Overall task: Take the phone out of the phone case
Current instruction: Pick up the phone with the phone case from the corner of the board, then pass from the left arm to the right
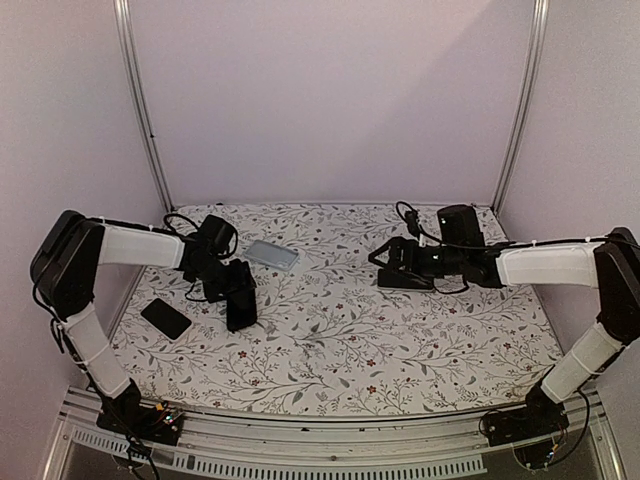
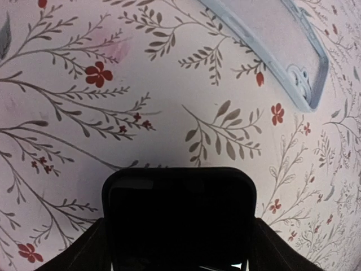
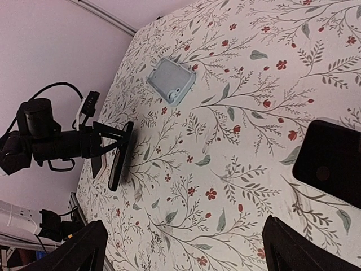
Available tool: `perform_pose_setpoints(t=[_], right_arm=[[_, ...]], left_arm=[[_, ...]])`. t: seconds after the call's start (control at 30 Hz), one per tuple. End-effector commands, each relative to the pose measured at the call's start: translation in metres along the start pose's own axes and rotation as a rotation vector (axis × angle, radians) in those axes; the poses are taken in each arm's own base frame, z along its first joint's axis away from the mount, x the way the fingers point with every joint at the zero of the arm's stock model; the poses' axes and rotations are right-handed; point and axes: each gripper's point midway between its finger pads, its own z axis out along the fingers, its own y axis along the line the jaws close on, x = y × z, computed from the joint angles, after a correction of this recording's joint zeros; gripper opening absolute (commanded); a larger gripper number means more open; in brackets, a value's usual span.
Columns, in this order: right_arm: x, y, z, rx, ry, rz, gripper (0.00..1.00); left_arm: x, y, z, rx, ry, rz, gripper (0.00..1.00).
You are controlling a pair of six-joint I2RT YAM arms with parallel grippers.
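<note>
Left gripper (image 2: 180,244) jaws clamp phone (image 3: 120,158) on edge; right gripper (image 3: 194,248) jaws gape empty; case (image 1: 272,254) lies empty, so extraction looks done; next: hand phone to right gripper.

black phone (image 2: 179,217) in the left gripper (image 2: 179,248); just beyond it a pale grey-blue phone case (image 2: 265,42), on a white cloth (image 2: 169,101) printed with grey leafy sprigs and red flowers.
</note>
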Motion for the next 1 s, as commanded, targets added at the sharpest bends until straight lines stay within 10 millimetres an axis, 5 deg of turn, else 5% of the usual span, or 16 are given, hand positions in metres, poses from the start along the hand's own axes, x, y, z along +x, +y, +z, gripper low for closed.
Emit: perform_pose_setpoints(t=[0.0, 0.37, 0.63, 0.97], right_arm=[[-0.003, 0.039, 0.026, -0.073, -0.019, -0.032, 0.98], [0.044, 0.087, 0.099, -0.15, 0.112, -0.05, 0.92], [0.071, 0.086, 0.134, -0.146, 0.202, -0.069, 0.89], [0.098, 0.073, 0.154, -0.124, 0.273, -0.05, 0.84]], left_arm=[[-0.004, -0.047, -0.017, 0.186, -0.022, -0.103, 0.45], [0.013, -0.103, -0.019, 0.358, 0.027, -0.179, 0.45], [0.023, -0.13, -0.017, 0.415, 0.058, -0.174, 0.45], [0.026, -0.148, -0.018, 0.46, 0.063, -0.172, 0.46]])
